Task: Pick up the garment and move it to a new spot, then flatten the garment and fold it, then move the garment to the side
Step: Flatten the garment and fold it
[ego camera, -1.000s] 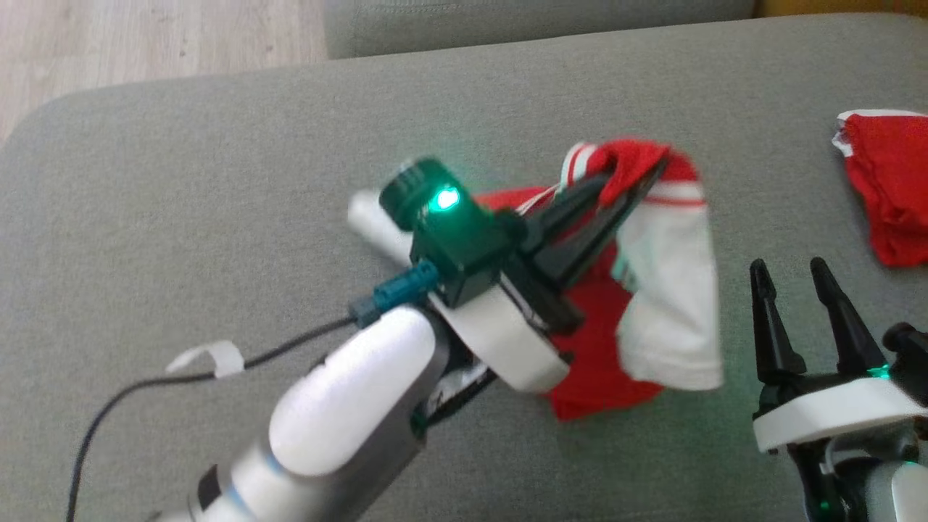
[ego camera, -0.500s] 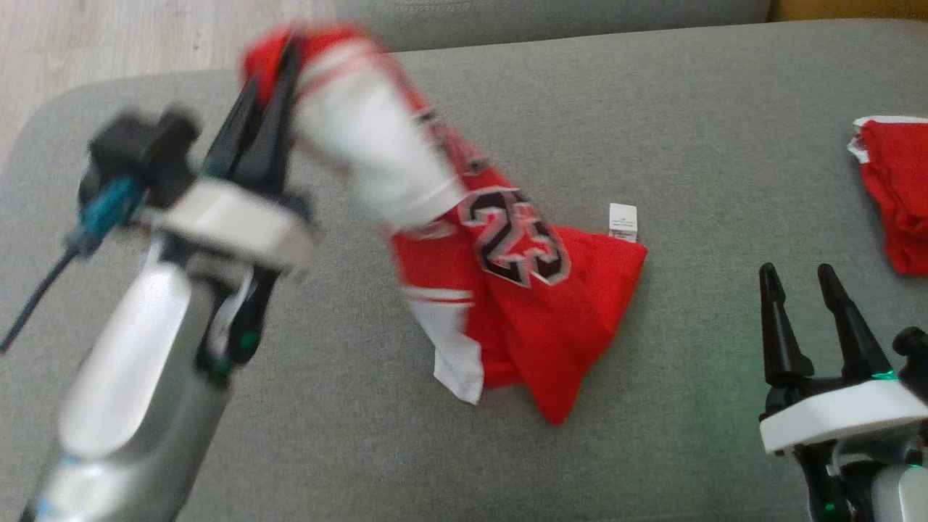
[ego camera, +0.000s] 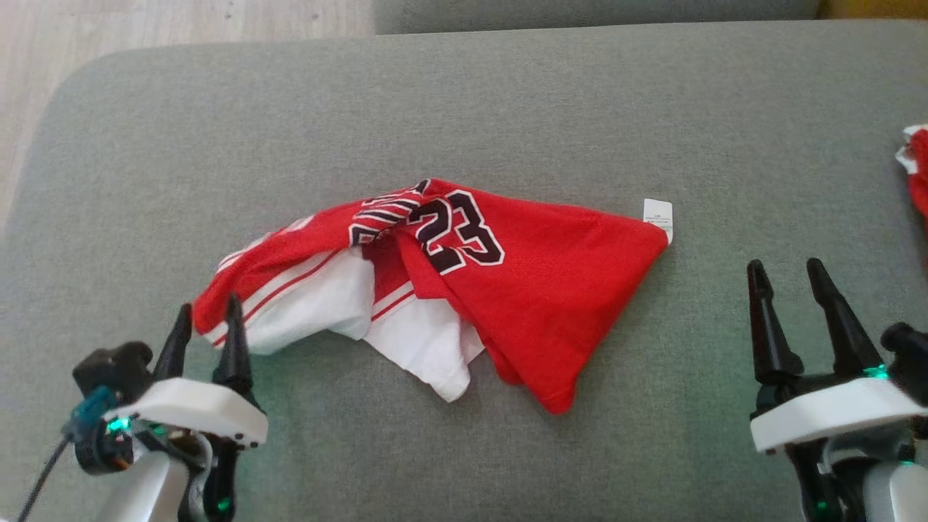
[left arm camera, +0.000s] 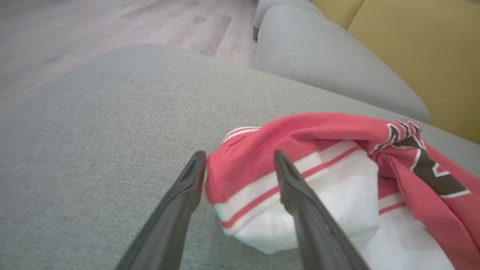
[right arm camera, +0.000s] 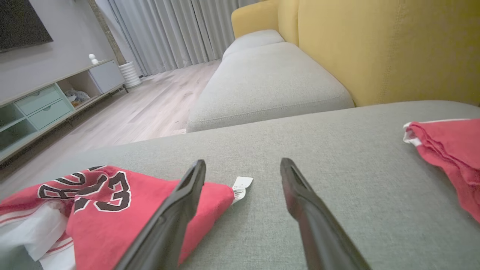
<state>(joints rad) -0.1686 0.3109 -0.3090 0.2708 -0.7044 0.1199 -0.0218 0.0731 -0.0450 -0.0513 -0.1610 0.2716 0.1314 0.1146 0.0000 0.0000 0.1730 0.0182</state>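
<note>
Head view: the crumpled red-and-white mesh jersey numbered 23 (ego camera: 522, 283) lies mid-cushion on the grey fabric sofa seat (ego camera: 507, 109), between the left fingers (ego camera: 233, 348) and right fingers (ego camera: 768, 326), both parted and empty.

Left wrist view: the cloth looks soft, light and floppy (pinch the striped hem (left arm camera: 240, 172) just at the tips).

Right wrist view: the tagged corner (right arm camera: 242, 183) looks like the other good hold.

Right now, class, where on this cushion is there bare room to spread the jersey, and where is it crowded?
Bare: cushion beyond the jersey, to its far edge; between the jersey's label and the second red garment. Crowded: front left, with the left tool at the hem.
</note>
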